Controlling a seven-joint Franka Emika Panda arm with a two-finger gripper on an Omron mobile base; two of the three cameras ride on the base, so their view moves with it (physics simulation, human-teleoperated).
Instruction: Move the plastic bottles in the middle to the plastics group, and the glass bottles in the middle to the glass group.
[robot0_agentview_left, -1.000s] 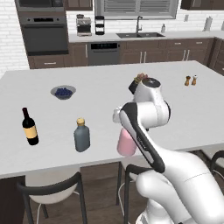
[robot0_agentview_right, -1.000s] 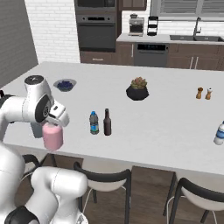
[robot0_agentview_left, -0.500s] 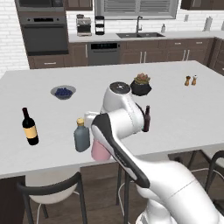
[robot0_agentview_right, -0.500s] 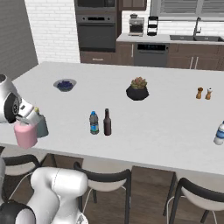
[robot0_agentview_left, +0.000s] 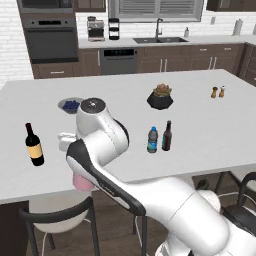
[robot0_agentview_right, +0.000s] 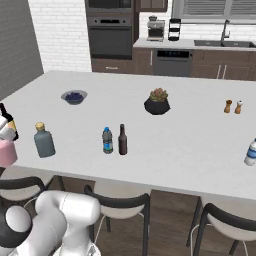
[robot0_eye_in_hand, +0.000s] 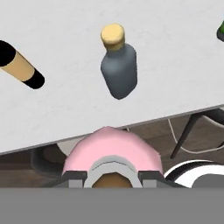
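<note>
Wine bottle (robot0_agentview_left: 34, 145) at the table's (robot0_agentview_left: 210, 130) left, end effector (robot0_eye_in_hand: 113, 178) clamped on pink bottle (robot0_eye_in_hand: 112, 151) off the near edge beside the grey flask (robot0_agentview_right: 44, 141), water bottle (robot0_agentview_left: 152, 140) and brown bottle (robot0_agentview_left: 167, 136) close together mid-table, plant pot (robot0_agentview_left: 160, 97) behind them, shakers (robot0_agentview_left: 217, 92) far right.

On the worktop (robot0_agentview_right: 170, 140), the water bottle (robot0_agentview_right: 107, 140) stands just left of the slim bottle (robot0_agentview_right: 122, 140), near the front edge in the middle. Behind them and to the right sits the potted plant (robot0_agentview_right: 157, 102); the bowl (robot0_agentview_right: 74, 96) lies well to the left, toward the back. The flask (robot0_agentview_right: 44, 141) stands at the front left, with the wine bottle (robot0_agentview_left: 34, 145) farther left. The squat bottle (robot0_agentview_right: 7, 152) hangs off the worktop's front left edge, before the flask. Two shakers (robot0_agentview_right: 233, 106) stand far right.
</note>
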